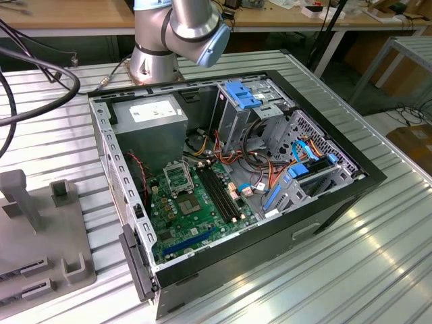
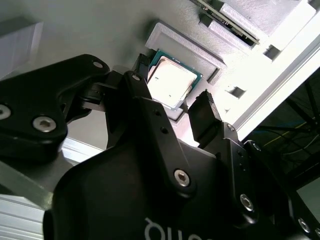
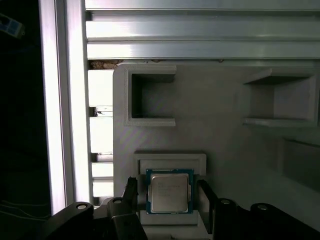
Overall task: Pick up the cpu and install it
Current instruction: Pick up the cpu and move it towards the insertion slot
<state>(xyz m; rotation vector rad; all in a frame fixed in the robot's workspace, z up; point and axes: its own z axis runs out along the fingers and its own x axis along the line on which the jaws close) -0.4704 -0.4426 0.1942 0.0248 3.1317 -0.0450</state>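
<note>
The cpu (image 3: 170,192) is a small square chip with a shiny silver top and a green rim. It lies flat in a raised pocket of a grey holder plate (image 3: 225,150). In both wrist views my gripper (image 3: 168,198) hangs over it, open, with one black finger (image 3: 131,192) on either side of the chip and a small gap to each edge. The cpu (image 2: 171,82) is seen between the black fingertips (image 2: 202,112) of my gripper (image 2: 172,90). In the exterior view the open computer case (image 1: 317,209) shows the motherboard socket (image 1: 177,179).
The arm's base (image 1: 155,57) stands behind the case on a ribbed metal table (image 1: 378,270). Inside the case are a grey power supply (image 1: 150,118), black memory slots (image 1: 223,196) and loose cables (image 1: 270,169). A grey fixture (image 1: 40,229) sits at the exterior view's left.
</note>
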